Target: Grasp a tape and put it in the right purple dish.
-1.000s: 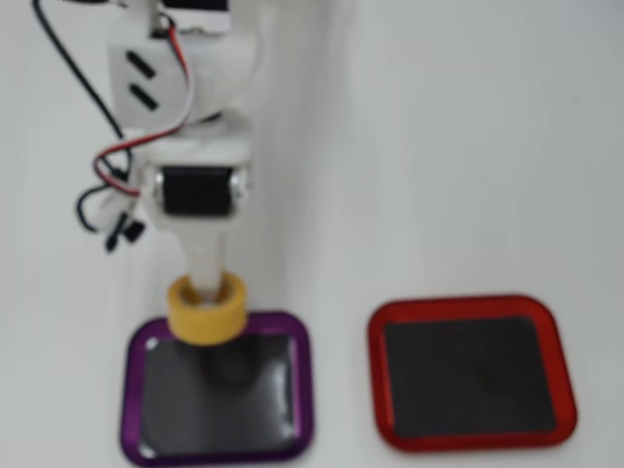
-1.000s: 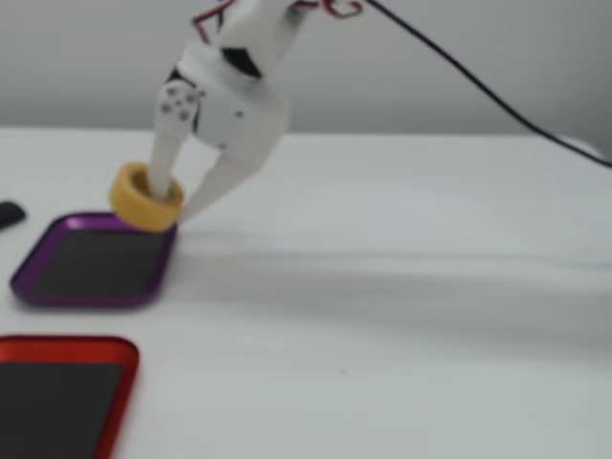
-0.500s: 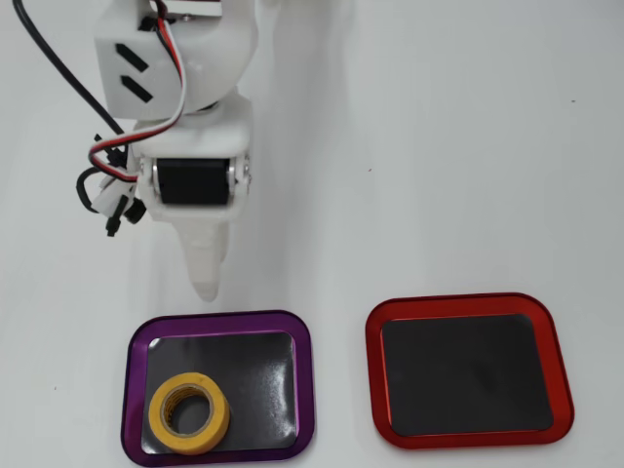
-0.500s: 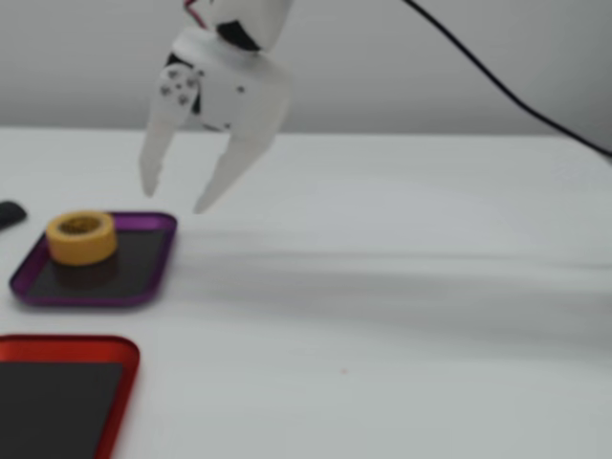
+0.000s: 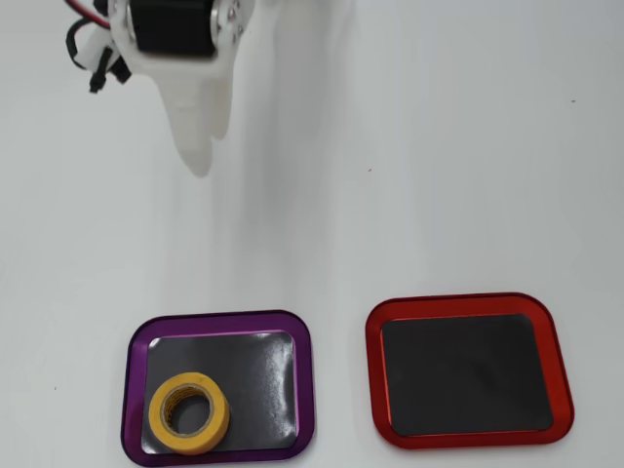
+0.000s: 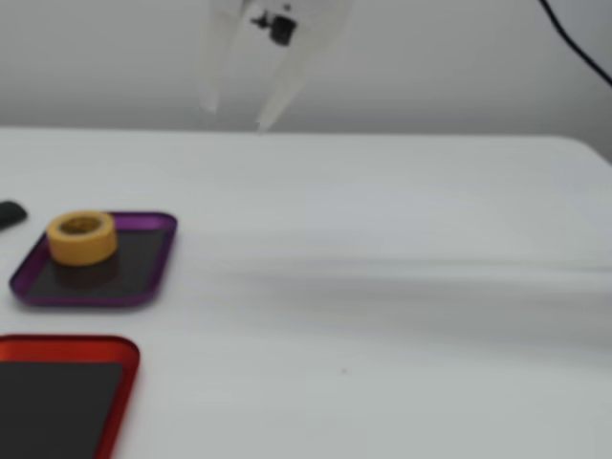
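The yellow tape roll (image 5: 188, 413) lies flat inside the purple-rimmed dish (image 5: 307, 380), in its near-left corner in the overhead view. In the fixed view the tape (image 6: 82, 236) sits at the far end of the purple dish (image 6: 158, 258). My white gripper (image 5: 200, 156) is high above the table at the top left of the overhead view, far from the dish. In the fixed view the gripper (image 6: 235, 115) hangs at the top, its two fingers spread apart and empty.
A red-rimmed tray (image 5: 375, 390) with a dark mat lies to the right of the purple dish in the overhead view; it shows at the bottom left of the fixed view (image 6: 124, 368). A small dark object (image 6: 10, 214) lies at the fixed view's left edge.
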Tool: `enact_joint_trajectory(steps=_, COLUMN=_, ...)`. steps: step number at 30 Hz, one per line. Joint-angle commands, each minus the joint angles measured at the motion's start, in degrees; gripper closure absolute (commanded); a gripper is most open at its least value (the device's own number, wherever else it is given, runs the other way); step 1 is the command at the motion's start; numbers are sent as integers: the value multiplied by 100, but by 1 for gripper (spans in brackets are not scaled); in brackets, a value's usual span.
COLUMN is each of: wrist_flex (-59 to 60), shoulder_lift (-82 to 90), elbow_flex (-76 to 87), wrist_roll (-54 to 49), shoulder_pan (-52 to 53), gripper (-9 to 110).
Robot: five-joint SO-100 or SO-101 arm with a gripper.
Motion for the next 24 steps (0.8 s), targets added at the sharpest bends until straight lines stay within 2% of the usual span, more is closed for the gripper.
enact_joint_trajectory(steps=1, wrist_flex=413, shoulder_lift=738, elbow_flex=-167, wrist_roll=44, shoulder_pan=-53, gripper=90)
enact_joint_trajectory(steps=5, wrist_flex=668, shoulder_lift=1125, elbow_flex=141, wrist_roll=44, shoulder_pan=-53, gripper=90)
enact_joint_trajectory(steps=11, wrist_flex=545, shoulder_lift=2338, elbow_flex=2021, wrist_roll=-53, shoulder_pan=-176, gripper=90)
enact_joint_trajectory(steps=24, wrist_flex=-1433, shoulder_lift=6179, elbow_flex=7014, wrist_roll=-35, shoulder_pan=-712, gripper=90)
